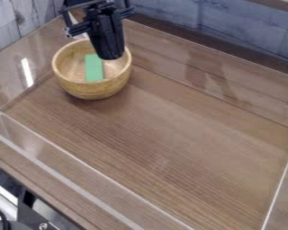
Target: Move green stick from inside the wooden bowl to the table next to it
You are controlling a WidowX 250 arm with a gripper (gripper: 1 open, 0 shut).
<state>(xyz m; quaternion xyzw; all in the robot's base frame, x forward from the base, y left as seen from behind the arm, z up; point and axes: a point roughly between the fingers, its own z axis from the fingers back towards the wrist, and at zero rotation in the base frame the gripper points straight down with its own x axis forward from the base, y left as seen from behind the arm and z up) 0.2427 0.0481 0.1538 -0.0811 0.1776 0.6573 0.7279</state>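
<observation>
Green stick (94, 68) lies in the wooden bowl (75, 89) by the clear wall (17, 63); the hand (109, 52), pressed fully closed, hangs above.

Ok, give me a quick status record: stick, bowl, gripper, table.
green stick: lying inside the bowl, not on the table
wooden bowl: upright, at the far left of the table
gripper: pointing down over the bowl's right side, shut; tips just right of the stick's top end, contact cannot be told
table: bare wood to the right of the bowl
task: stick not yet moved out
</observation>
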